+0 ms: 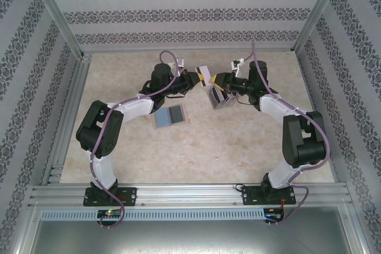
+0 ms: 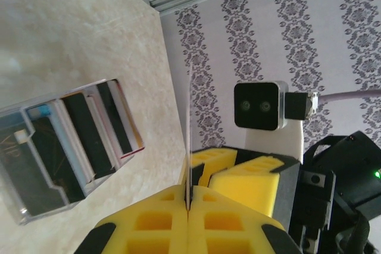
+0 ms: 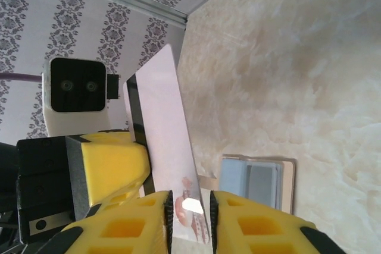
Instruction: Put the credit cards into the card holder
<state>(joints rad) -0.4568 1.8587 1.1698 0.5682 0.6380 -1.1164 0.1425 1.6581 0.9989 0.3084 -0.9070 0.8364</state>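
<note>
Left gripper [image 2: 187, 203]: yellow foam pads clamped on thin glossy white plastic card [image 3: 164, 129] with a black stripe. Right gripper [image 3: 190, 206]: fingers apart, straddling the card's edge.

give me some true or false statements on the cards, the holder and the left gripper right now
1. The left gripper is shut on the white plastic card with a black stripe. True.
2. The clear plastic card holder is empty. False: several cards stand in its slots.
3. The white card lies flat on the beige marbled table. False: the left gripper holds it up in the air.
4. A flat blue-grey rectangle lies on the table. True.
</note>
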